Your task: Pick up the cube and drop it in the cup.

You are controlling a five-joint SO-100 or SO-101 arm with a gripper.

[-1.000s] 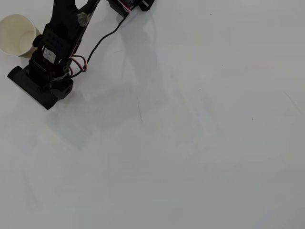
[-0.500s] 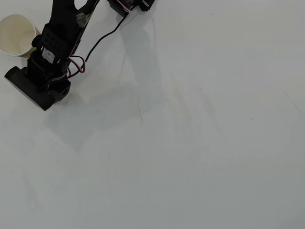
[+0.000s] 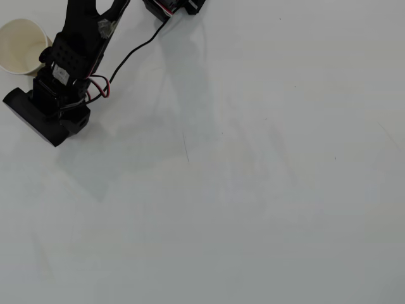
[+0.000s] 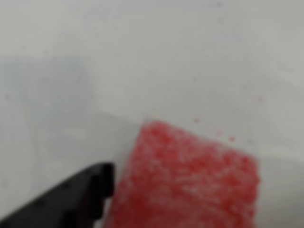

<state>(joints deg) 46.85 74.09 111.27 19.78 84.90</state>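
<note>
Up at the far left of my overhead view, the cup [image 3: 22,44] stands on the white counter [image 3: 253,190], its mouth open upward and its inside pale and bare as far as I can see. Just to its right the black arm [image 3: 79,44] reaches in from the far edge, with red and white wires looped at the wrist and a black cable trailing off toward the top. The arm's boxy black head sits near the cup, slightly nearer to me than the rim, and hides the tool from above, so I get no sight of the fingers there.

From my wrist view, the cube [image 4: 185,180] fills the lower middle of the picture, red with whitish speckles, very close to the lens and blurred. One black finger of the tool [image 4: 71,202] comes in from the lower left corner, its tip right against the cube's left side. I cannot see a second finger, but the tool is open, not clamped on the cube. Pale counter lies behind the cube.
</note>
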